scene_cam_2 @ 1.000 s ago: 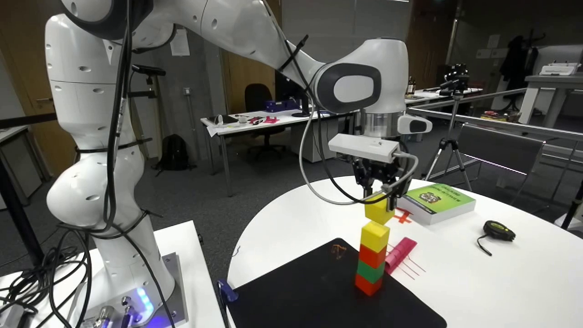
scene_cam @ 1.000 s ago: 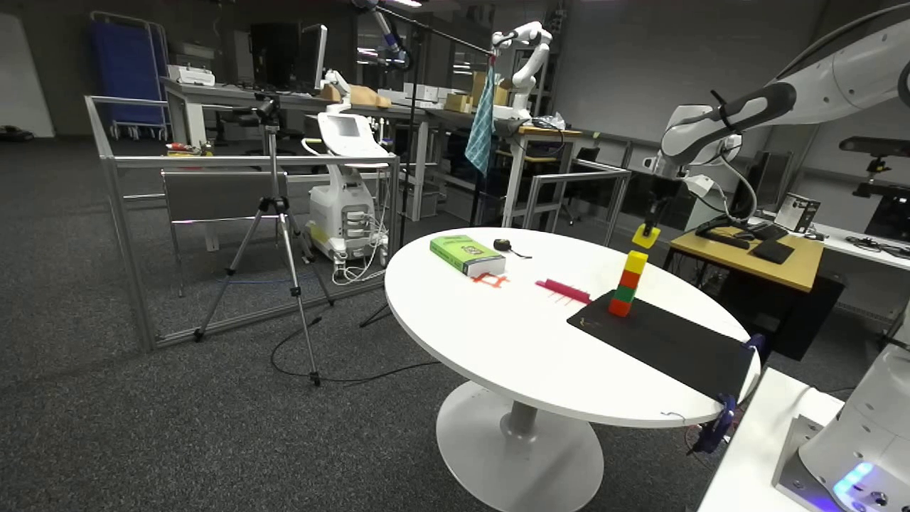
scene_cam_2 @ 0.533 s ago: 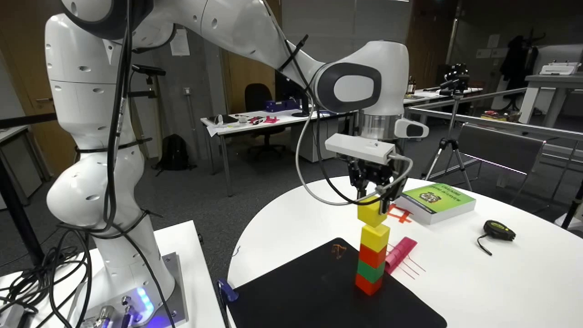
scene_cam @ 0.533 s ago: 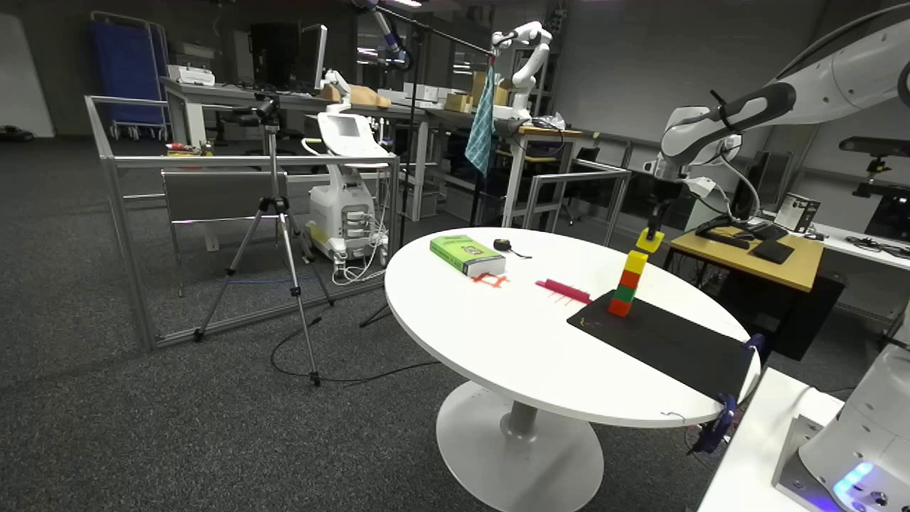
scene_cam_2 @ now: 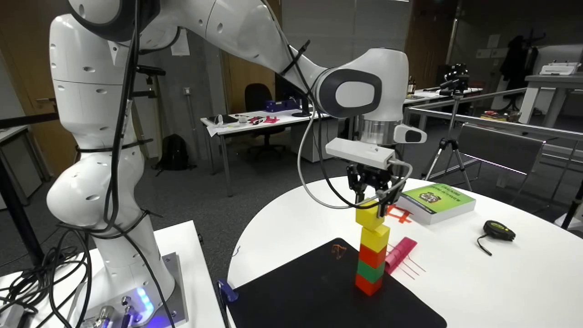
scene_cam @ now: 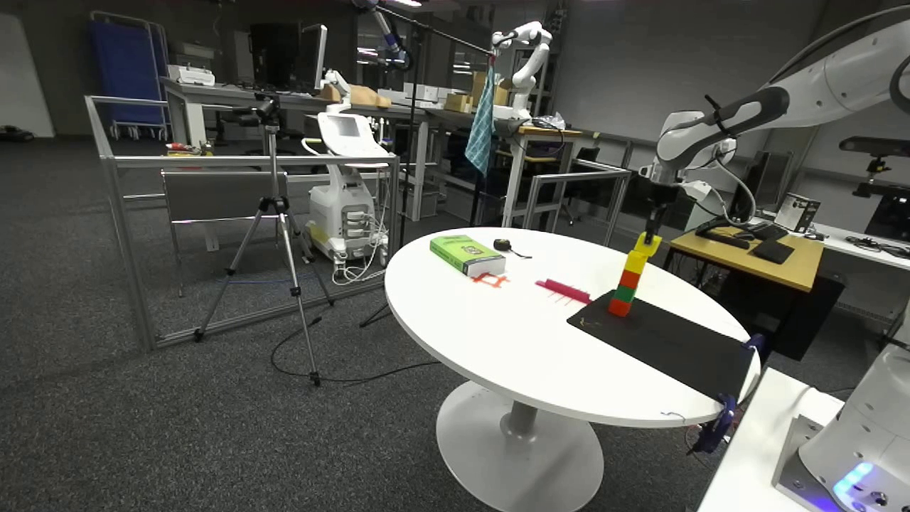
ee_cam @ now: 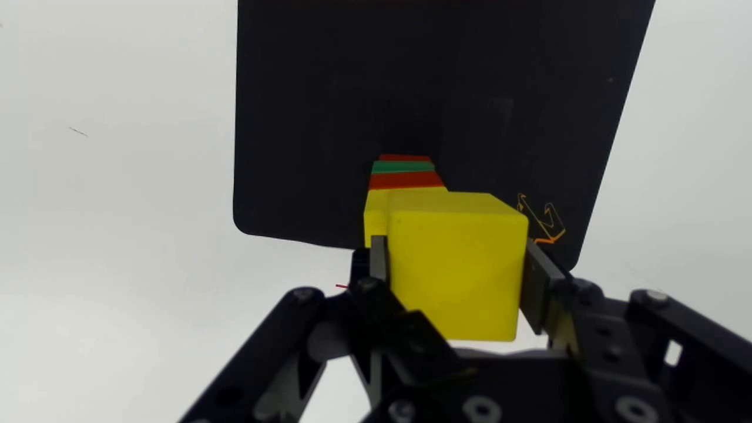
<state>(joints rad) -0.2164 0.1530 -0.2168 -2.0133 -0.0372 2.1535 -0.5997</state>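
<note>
Now that the yellow block (ee_cam: 457, 271) gripped by the jaws, lower centre of the wrist view, has descended to the block stack (scene_cam_2: 372, 258), contact being unclear, placement appears near but slightly misaligned.

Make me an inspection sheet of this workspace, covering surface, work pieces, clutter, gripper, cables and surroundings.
Surface: round white table, black mat lying on it, blue clamps at the edge.
Work pieces: yellow block, held above and slightly offset from a stack of four blocks on the mat (top down: yellow, red, green, red); contact unclear.
Clutter: green book, tape measure, pink strip.
Gripper: closed on the yellow block.
Cables: grey cable looping beside the gripper; black cables along the arm.
Surroundings: tripod, metal railing, white machine with a screen, second robot arm.
</note>
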